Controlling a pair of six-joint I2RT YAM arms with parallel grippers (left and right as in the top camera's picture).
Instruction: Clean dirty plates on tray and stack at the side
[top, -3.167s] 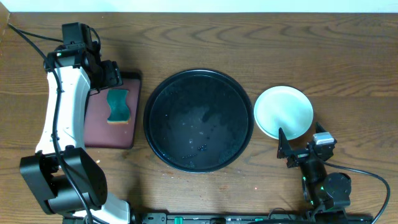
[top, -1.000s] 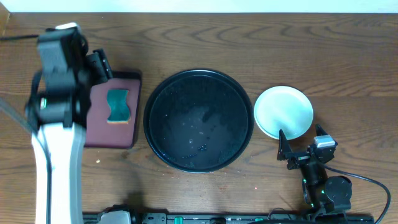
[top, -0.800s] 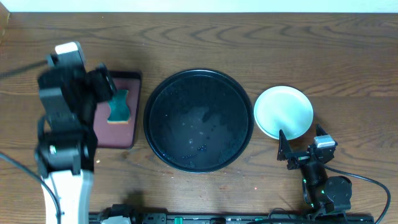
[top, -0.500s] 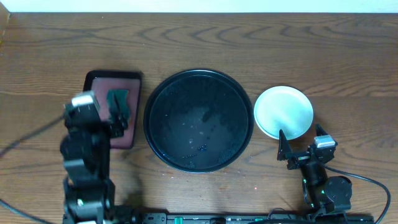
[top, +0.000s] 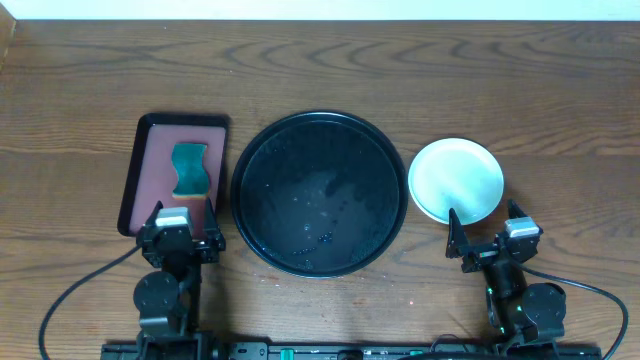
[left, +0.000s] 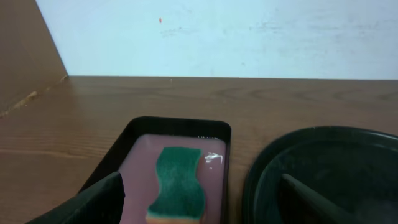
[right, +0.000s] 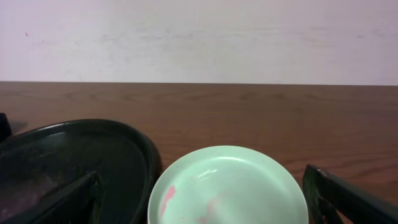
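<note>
A pale aqua plate (top: 456, 179) lies on the table right of the black round tray (top: 319, 127); only this one plate shows, and whether others lie under it is not visible. It carries faint red smears in the right wrist view (right: 229, 186). The tray holds no plates, only wet spots, and shows in both wrist views (left: 323, 155) (right: 68, 149). My left gripper (top: 181, 232) is open and empty at the front left, below the maroon tray. My right gripper (top: 486, 235) is open and empty just in front of the plate.
A maroon rectangular tray (top: 150, 170) at the left holds a green sponge (top: 189, 170), seen in the left wrist view too (left: 180, 186). A white wall runs behind the table's far edge.
My left arm has drawn back from above the maroon tray to the front left edge of the table, uncovering the tray and sponge. The right arm and the plate have not moved.
</note>
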